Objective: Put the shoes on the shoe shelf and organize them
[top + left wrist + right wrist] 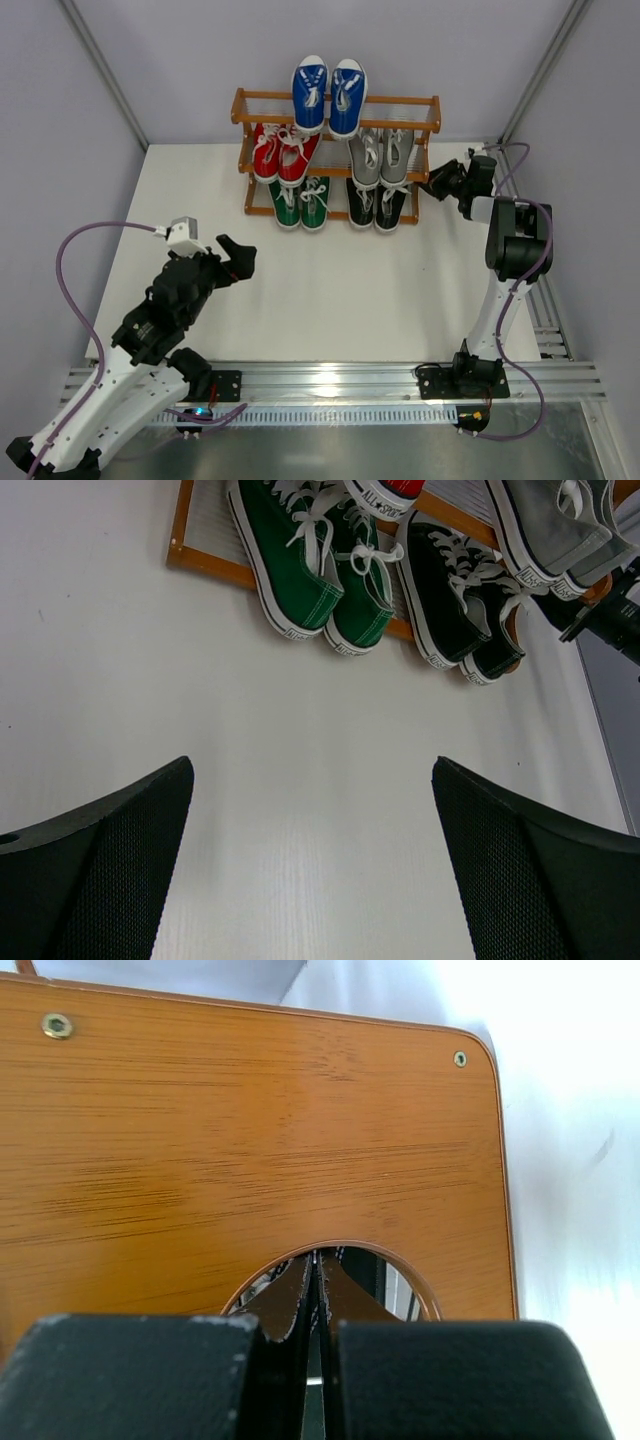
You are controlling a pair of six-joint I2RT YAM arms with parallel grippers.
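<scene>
White rubber toes all point toward 12 o'clock on the shoe shelf (338,100), which you will find at 12 o'clock on the pale surface (350,300), backed against the far wall. Every pair sits on it. The blue shoes (328,95) take the middle of the top tier. On the middle tier the red shoes (282,152) lie toward 9 o'clock and the grey shoes (382,155) toward 3 o'clock. On the lowest tier the green shoes (301,200) lie toward 9 o'clock and the black shoes (378,205) beside them toward 3 o'clock, heels facing your arms. Your left fingers (243,263) hang over the surface at about 8 o'clock, well apart from the shelf, spread as wide as they go and holding nothing. Their wrist camera shows only bare surface between them, with the green and black pairs up at 12 to 1 o'clock. Your right fingers (318,1295) are pressed together with nothing between them, at the shelf's 3 o'clock end. Their camera is filled by the wooden side panel (250,1150), and the closed tips sit in front of the arched cut-out at its lower edge. You cannot tell from these views whether the tips touch the wood.
</scene>
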